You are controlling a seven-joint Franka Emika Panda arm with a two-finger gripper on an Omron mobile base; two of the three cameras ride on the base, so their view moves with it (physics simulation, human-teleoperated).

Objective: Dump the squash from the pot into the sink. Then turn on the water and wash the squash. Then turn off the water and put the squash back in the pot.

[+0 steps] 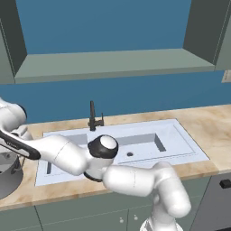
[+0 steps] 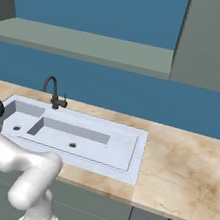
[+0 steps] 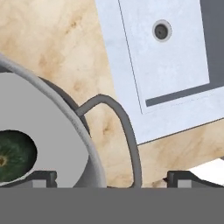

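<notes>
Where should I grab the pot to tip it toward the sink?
Take the pot by its dark loop handle, coming straight down from above. The loop stands clear of the rim on the sink side, and the open gripper already straddles it.

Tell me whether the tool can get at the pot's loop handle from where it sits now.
Probably yes: the tool is open, its fingertips straddling the pot's loop handle, with bare counter around it and nothing between.

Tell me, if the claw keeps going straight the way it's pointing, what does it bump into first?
Probably the pot's loop handle. In the hand view the open claw sits with that handle and the pot rim between its tips; the counter lies beyond. Depth is hard to judge.
</notes>
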